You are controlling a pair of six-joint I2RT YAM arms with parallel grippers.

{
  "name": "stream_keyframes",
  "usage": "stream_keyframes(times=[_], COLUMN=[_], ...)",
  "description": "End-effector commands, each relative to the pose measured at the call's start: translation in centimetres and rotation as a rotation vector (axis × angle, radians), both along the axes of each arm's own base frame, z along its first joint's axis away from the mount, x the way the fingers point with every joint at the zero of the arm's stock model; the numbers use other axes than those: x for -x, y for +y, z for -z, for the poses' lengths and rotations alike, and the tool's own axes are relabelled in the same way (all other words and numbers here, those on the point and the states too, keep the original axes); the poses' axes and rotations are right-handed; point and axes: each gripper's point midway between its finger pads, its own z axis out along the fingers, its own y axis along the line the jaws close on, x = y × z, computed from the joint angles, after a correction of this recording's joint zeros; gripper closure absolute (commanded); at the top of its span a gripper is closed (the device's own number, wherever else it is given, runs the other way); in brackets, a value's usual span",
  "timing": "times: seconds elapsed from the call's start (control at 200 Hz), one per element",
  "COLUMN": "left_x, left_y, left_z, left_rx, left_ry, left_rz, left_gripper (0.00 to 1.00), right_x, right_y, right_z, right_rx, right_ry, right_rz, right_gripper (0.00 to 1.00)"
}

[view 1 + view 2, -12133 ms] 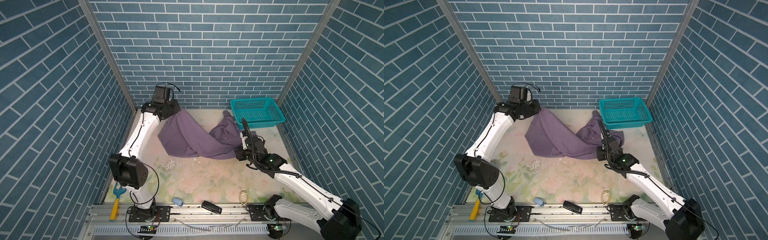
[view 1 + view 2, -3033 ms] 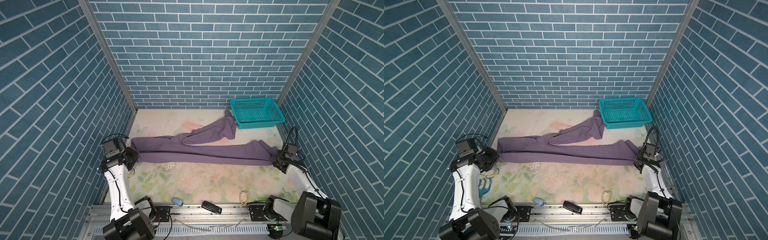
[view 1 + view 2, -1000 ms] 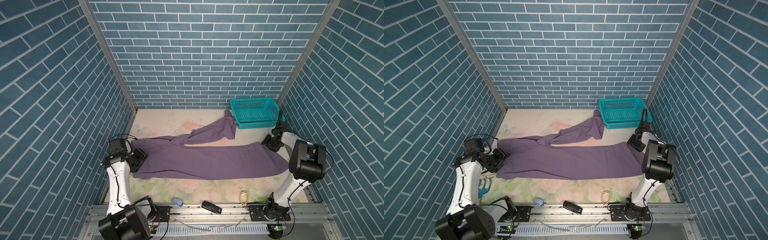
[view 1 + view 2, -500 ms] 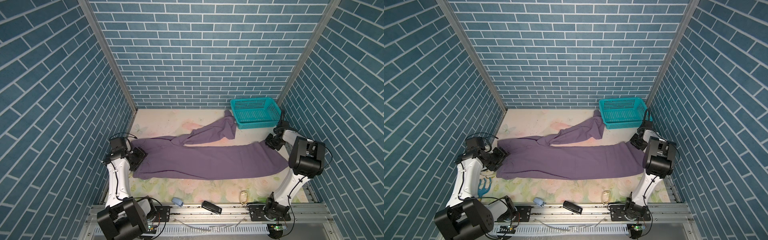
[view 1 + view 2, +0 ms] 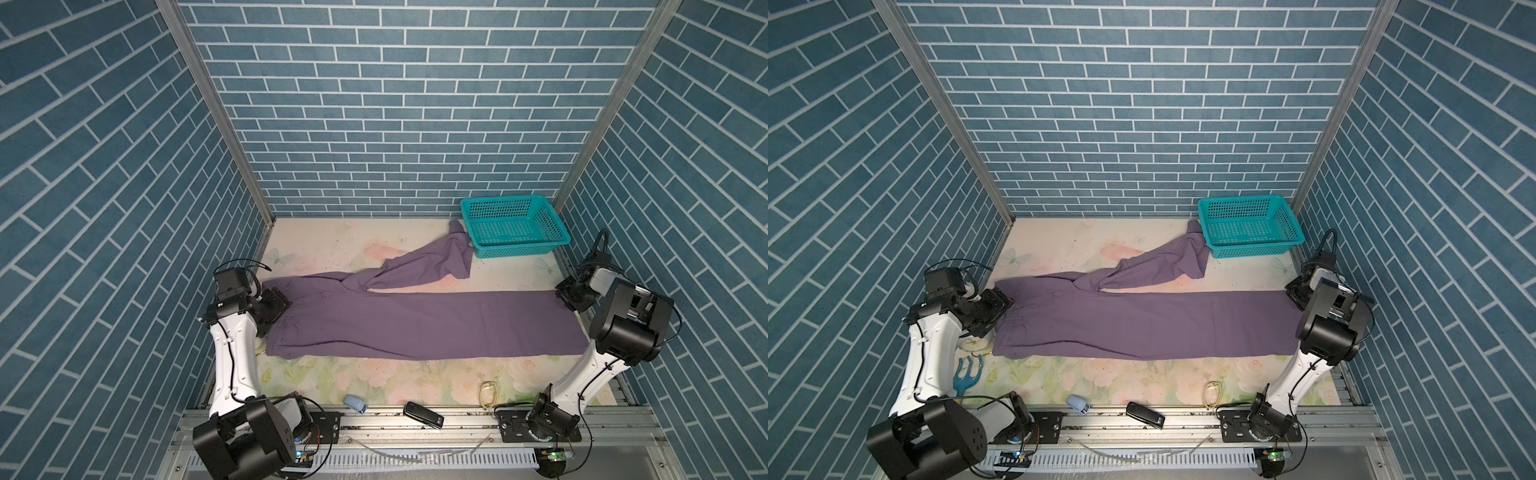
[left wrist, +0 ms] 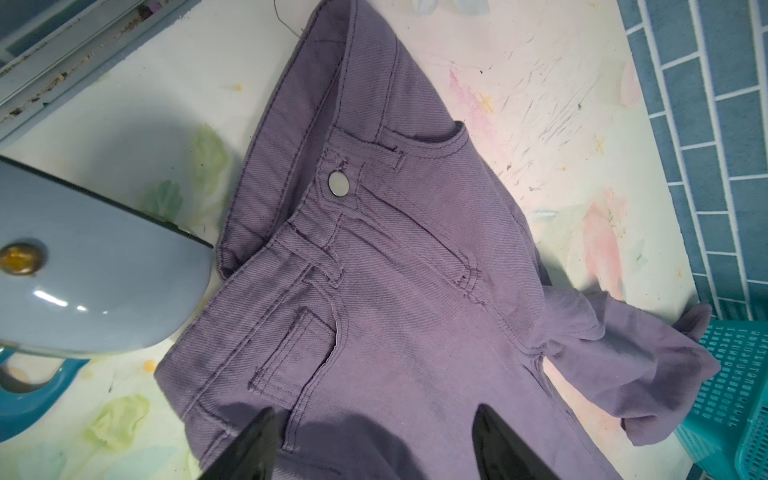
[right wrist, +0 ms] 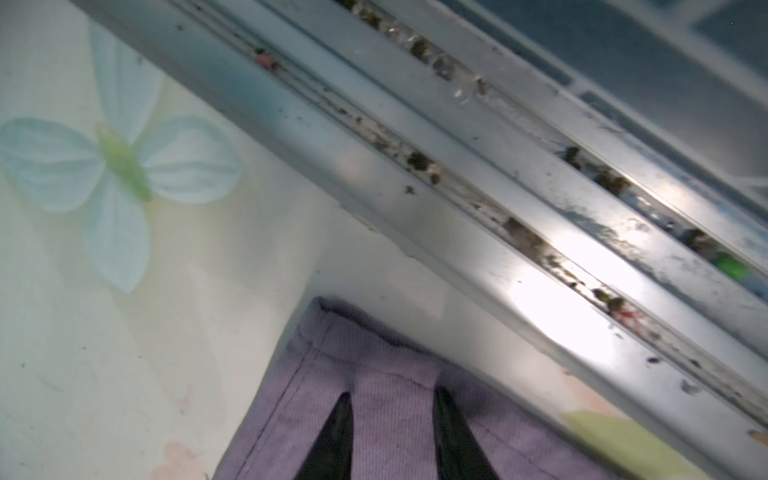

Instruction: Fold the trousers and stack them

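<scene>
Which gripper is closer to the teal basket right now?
Right. The right gripper is near the teal basket, at the hem of the trousers; the left gripper is far off at their waistband.

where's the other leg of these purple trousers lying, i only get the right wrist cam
observer: The other leg angles away to the back, twisted, with its end right beside the teal basket.
operator: ok and the left tool
observer: The left tool hangs open over the waistband, gripping nothing.
operator: is the leg under me flat all the way
observer: Mostly. In both top views the near leg lies flat, stretched straight across the floral table from waistband to hem.
</scene>
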Motion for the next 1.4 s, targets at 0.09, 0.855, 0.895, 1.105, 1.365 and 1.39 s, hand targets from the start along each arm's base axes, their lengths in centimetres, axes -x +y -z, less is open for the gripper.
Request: stream_keyframes(times=[0.09, 0.855, 0.895, 1.105, 1.365, 1.39], left_x=[-1.4, -7.2, -7.4, -8.3, -9.3, -9.4], left_y=[0.4, 2.1, 2.1, 1.9, 1.5, 1.4], left_z=[-0.4, 1.8, 2.4, 3.9, 6.9, 7.1], left_rx=[-0.029, -0.118, -0.109, -0.135, -0.099, -0.099], left_ry=[0.053, 0.201, 0.208, 0.190, 0.234, 0.234], left_rz=[0.061, -0.016, -0.025, -0.061, -0.063, -0.063], left_gripper=[0.26, 0.24, 0.25, 0.26, 0.28, 0.29], right_x=[-2.0, -7.3, -7.7, -8.9, -10.8, -10.9], right_y=[3.6, 30.3, 32.0, 42.9, 49.5, 49.7], right_z=[-7.0, -12.8, -12.5, -10.1, -5.8, -5.4], right_rx=[-0.056, 0.308, 0.302, 0.230, 0.169, 0.164], right_ry=[-0.252, -0.348, -0.351, -0.383, -0.339, -0.330], right_rz=[0.003, -0.862, -0.902, -1.125, -1.202, -1.202], right_gripper=[0.64, 0.34, 0.34, 0.37, 0.33, 0.33])
